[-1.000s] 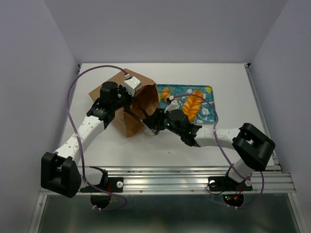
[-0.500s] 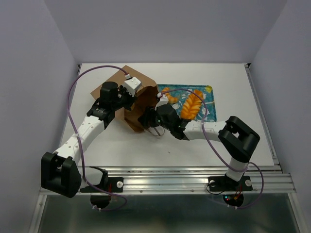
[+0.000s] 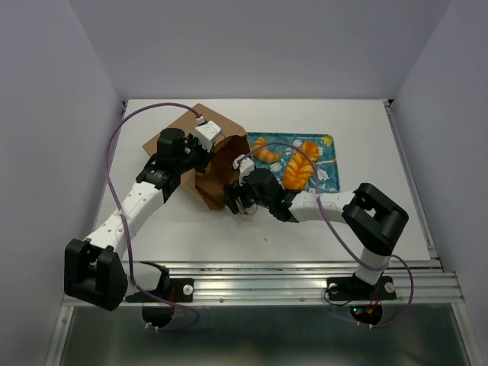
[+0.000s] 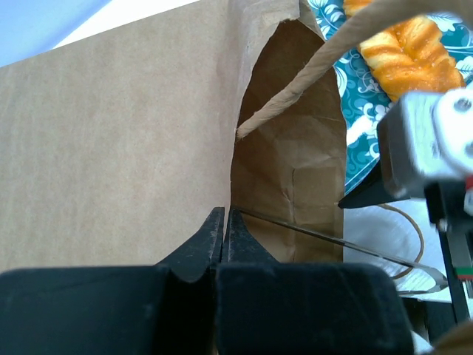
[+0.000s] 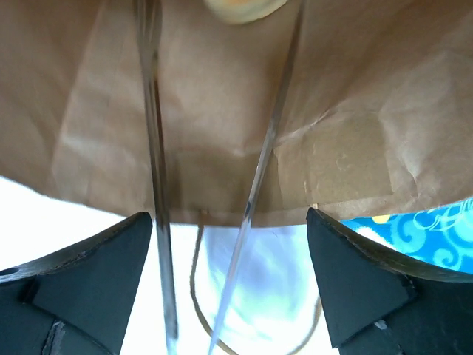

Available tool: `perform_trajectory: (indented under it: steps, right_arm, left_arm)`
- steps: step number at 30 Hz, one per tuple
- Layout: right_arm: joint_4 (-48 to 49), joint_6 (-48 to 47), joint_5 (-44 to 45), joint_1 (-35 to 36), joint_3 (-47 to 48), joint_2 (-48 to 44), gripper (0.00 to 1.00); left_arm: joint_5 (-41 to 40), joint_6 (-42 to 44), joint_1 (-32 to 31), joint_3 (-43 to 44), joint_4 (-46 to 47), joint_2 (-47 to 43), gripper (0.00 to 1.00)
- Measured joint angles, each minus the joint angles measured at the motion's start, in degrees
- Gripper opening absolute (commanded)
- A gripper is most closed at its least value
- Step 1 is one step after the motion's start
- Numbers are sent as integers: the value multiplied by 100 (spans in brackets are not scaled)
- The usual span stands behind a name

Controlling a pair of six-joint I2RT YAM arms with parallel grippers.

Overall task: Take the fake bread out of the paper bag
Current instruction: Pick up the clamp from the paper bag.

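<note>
The right pincer gapes wide at the mouth of the bag, with two long thin strips between its dark fingers. Its wrist view shows the roll, a pale golden round deep inside the bag. The left pincer is closed on the mouth's rim. Its view shows creased brown kraft paper and a twisted cord handle. From above, the bag lies on its side, mouth toward a teal patterned tray bearing the glossy braided loaf and the curved croissant. The worktop is white, and the walls are pale grey.
</note>
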Motion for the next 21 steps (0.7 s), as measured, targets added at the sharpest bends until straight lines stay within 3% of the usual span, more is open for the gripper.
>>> perform_trajectory:
  steps: [7,21]
  right_arm:
    - [-170,-968,-422,70,0,-2,92]
    - [-476,-1488,-424,415,501,455,95]
  left_arm:
    - [42,-2,0,0,0,2,0]
    - [221,-37,0,0,2,2,0]
